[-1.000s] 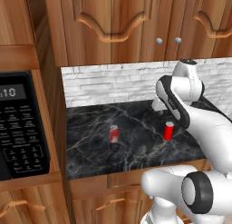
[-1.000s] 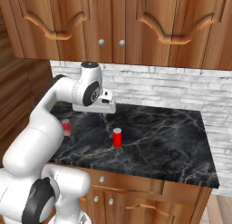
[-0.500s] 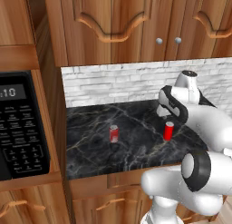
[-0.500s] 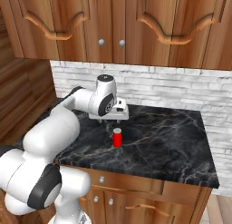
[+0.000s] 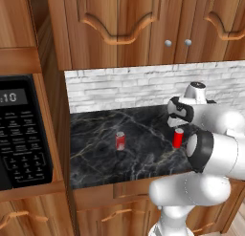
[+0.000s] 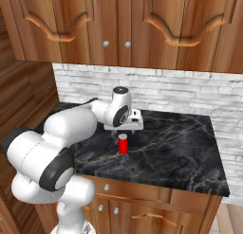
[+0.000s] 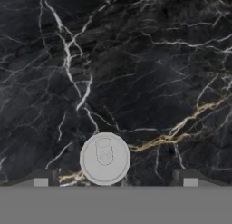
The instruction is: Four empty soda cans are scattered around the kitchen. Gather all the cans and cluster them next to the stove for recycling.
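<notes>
Your gripper (image 7: pixel 115 182) hangs wide open directly above a red can (image 5: pixel 178 137) standing upright on the black counter (image 6: pixel 180 148) (silver top between the fingertips). A second can (image 5: pixel 120 141) stands well apart.

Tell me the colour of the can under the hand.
Red, with a silver top. The can shows best in the right base view.

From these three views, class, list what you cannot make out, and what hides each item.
- Left red can: label too small to read, left base view.
- Right red can: hand view shows its silver top, not its sides.
- Microwave: cut off by the left edge.
</notes>
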Controlling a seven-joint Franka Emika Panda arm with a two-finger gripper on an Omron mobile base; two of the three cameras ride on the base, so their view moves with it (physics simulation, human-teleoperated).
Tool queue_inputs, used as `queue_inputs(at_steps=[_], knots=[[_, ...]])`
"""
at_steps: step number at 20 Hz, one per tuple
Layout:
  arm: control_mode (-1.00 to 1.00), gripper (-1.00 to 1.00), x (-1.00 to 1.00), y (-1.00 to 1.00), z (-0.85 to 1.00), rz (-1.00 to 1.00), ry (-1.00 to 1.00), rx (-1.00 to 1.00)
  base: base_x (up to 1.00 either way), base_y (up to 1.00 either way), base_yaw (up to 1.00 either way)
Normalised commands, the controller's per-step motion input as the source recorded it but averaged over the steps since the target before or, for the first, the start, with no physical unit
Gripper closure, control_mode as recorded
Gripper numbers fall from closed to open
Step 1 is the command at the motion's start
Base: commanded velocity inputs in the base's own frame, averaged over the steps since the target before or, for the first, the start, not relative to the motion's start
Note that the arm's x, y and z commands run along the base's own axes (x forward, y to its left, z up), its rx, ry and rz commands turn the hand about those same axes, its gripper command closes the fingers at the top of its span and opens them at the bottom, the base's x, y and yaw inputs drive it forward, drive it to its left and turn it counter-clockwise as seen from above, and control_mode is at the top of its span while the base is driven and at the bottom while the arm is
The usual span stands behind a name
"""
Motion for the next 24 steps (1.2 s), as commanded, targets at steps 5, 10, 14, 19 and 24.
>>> queue_inputs(at_steps=[5, 10, 14, 19, 24], knots=[[-1.0, -1.0, 0.02, 0.0, -0.01, 0.0, 0.02, 0.0, 0.0, 0.0, 0.0], [-1.0, -1.0, -0.05, 0.03, -0.09, 0.0, 0.01, 0.0, 0.0, 0.0, 0.0], [-1.0, -1.0, -0.12, 0.14, -0.19, 0.0, 0.02, -0.01, 0.0, 0.0, 0.0], [-1.0, -1.0, -0.01, 0.02, -0.02, 0.0, 0.0, -0.01, 0.0, 0.0, 0.0], [-1.0, -1.0, 0.0, 0.0, -0.09, 0.0, 0.0, 0.0, 0.0, 0.0, 0.0]])
